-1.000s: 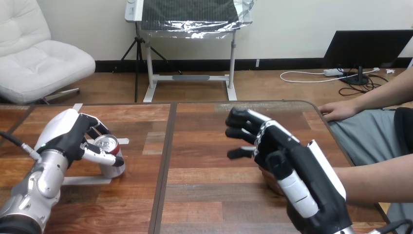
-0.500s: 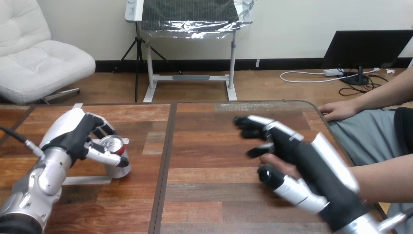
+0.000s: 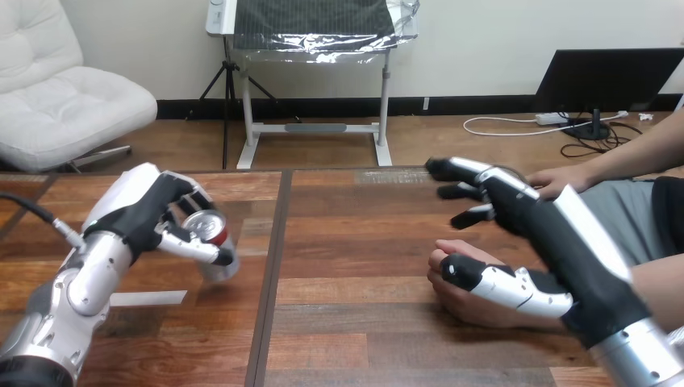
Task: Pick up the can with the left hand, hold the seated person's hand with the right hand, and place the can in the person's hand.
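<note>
A silver can (image 3: 216, 251) with a red top hangs tilted just above the wooden table (image 3: 355, 242), left of the table's middle seam. My left hand (image 3: 133, 216) is shut on it, fingers and thumb curled round its side. At the right, the person's hand (image 3: 456, 284) rests on the table, its forearm running off to the right. My right hand (image 3: 556, 234) is open above it, fingers stretched out toward the far edge. Its thumb (image 3: 500, 284) hovers over the person's hand, not curled round it.
The person's other hand (image 3: 562, 181) lies at the table's far right corner. A strip of pale tape (image 3: 149, 297) sits on the table below the can. A dark seam (image 3: 269, 274) runs front to back between the two tabletops.
My left hand has lifted the can off the table and carried it right, tilting it. My right hand has swung right and farther away, uncovering the person's hand beneath it.
</note>
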`<state>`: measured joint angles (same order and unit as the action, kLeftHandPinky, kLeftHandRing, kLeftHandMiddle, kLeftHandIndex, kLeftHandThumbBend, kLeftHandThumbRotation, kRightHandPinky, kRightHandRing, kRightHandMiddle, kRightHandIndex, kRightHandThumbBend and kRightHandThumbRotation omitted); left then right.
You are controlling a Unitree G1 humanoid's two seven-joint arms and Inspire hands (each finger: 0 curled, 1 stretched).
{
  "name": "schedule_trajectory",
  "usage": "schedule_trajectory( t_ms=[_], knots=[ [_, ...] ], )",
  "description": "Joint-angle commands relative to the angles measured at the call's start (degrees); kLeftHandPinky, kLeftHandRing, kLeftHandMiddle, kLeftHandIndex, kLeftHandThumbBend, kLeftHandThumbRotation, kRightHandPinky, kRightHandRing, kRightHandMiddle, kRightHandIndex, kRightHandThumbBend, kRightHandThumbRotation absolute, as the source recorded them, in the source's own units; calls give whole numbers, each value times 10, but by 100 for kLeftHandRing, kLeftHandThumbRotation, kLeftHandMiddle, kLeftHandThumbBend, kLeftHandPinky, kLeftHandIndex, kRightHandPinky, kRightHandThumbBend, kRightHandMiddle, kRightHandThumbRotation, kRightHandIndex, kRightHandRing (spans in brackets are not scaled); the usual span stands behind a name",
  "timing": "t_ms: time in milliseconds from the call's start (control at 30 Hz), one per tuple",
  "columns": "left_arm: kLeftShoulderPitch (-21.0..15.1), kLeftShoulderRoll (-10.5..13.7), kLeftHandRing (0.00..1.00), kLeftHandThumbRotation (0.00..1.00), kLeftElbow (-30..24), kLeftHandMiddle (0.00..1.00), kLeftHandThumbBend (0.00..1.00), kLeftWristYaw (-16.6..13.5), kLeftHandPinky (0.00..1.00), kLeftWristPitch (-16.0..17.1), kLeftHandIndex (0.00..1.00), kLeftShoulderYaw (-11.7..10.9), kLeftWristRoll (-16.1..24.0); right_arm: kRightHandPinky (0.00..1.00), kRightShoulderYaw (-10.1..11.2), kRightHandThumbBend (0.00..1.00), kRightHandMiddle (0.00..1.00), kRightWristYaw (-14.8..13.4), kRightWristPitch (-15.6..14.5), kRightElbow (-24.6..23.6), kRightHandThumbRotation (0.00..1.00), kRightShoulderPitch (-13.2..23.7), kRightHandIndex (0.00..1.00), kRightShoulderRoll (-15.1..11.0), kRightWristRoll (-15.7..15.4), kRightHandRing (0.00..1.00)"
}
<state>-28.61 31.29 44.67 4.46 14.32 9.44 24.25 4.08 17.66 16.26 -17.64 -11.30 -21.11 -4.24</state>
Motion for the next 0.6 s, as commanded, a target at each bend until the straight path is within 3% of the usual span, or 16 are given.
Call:
schedule_trajectory(
  t_ms=[0,133,567],
  knots=[
    [-6,28,30,0,-121,38,72,14,23,-6,44,-44,-35,63,33,99,87,1,16,25,70,60,86,-30,10,80],
    [2,29,29,0,-138,37,72,20,23,8,43,-55,-51,63,41,98,88,0,17,34,68,67,87,-39,8,80],
    [30,31,31,0,-233,37,71,49,26,-10,42,-83,-78,71,65,95,92,-4,14,59,69,86,92,-83,-10,87]
  ],
)
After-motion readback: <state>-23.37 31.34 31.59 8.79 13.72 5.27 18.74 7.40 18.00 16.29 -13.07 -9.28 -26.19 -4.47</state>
